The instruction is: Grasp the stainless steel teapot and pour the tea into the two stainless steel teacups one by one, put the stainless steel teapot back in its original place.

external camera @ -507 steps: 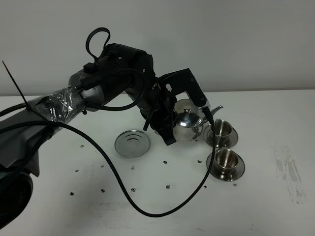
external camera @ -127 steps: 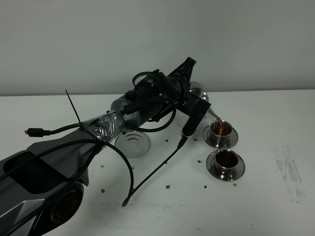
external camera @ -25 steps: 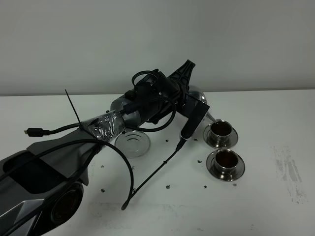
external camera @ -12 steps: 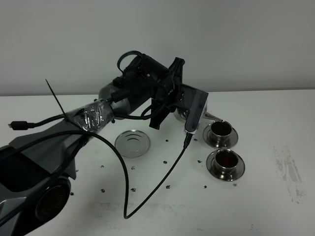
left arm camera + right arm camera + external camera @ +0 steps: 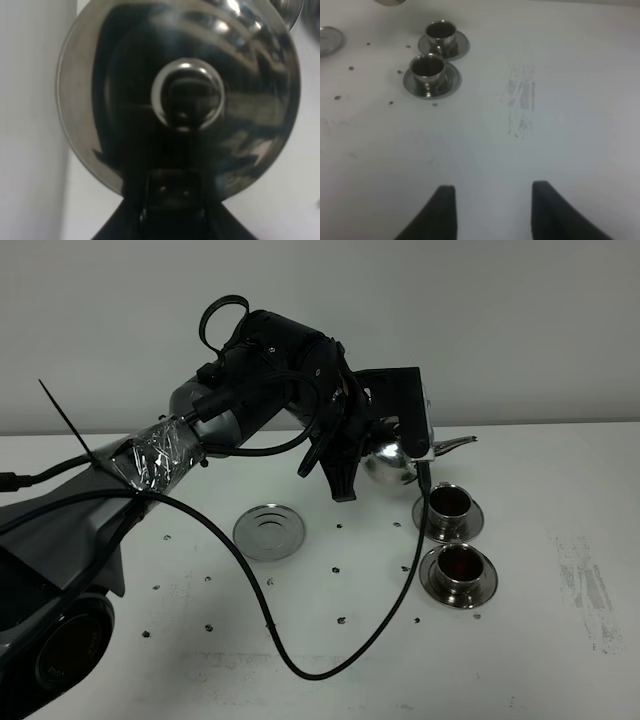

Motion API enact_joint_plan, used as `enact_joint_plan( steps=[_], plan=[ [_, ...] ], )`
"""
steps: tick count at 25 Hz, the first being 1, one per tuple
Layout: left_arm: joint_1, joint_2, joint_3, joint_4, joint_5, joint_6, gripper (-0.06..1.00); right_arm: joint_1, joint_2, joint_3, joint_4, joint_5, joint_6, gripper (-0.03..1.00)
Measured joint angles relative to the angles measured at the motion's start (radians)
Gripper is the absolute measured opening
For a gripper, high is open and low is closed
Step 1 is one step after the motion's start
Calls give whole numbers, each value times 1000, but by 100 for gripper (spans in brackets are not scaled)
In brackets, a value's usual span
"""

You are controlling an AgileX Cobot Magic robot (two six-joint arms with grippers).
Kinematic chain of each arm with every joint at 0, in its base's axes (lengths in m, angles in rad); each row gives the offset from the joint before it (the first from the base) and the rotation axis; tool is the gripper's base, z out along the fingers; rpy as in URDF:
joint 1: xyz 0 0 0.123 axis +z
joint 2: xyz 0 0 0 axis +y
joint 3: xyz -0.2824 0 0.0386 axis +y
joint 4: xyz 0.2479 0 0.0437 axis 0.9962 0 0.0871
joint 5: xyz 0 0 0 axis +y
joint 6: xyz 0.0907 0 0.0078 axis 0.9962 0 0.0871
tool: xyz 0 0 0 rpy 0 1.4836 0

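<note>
White table (image 5: 560, 660), grey wall behind. From above, my left gripper (image 5: 375, 455) carries the teapot (image 5: 392, 455) aloft toward the far edge, beside both filled teacups (image 5: 450, 503); swinging low toward the empty saucer (image 5: 269, 531) leads away from them. My left wrist sees mostly the lid (image 5: 187, 95). My right gripper (image 5: 492, 210) hangs open and empty.

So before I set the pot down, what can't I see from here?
- Left fingers on the teapot: high view, hidden by the arm; wrist view, mostly filled by the lid.
- Tea left in it: lid on.
- Saucer: cut off in the right wrist view.
</note>
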State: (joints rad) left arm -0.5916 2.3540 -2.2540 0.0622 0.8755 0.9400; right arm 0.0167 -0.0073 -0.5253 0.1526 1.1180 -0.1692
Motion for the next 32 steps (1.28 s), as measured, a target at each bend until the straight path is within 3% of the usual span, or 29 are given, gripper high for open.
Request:
enact_joint_plan(
  steps=[5, 10, 24, 27, 32],
  plan=[
    [3, -15, 0, -33, 56, -172, 22, 0, 0, 0, 0, 0, 0, 34],
    [6, -35, 0, -42, 90, -269, 22, 0, 0, 0, 0, 0, 0, 34],
    [9, -44, 2, -55, 158, -355, 22, 0, 0, 0, 0, 0, 0, 34],
    [9, -84, 91, -56, 120, -360, 22, 0, 0, 0, 0, 0, 0, 34],
    [23, -198, 373, -42, 15, -363, 22, 0, 0, 0, 2, 0, 0, 34]
  ],
)
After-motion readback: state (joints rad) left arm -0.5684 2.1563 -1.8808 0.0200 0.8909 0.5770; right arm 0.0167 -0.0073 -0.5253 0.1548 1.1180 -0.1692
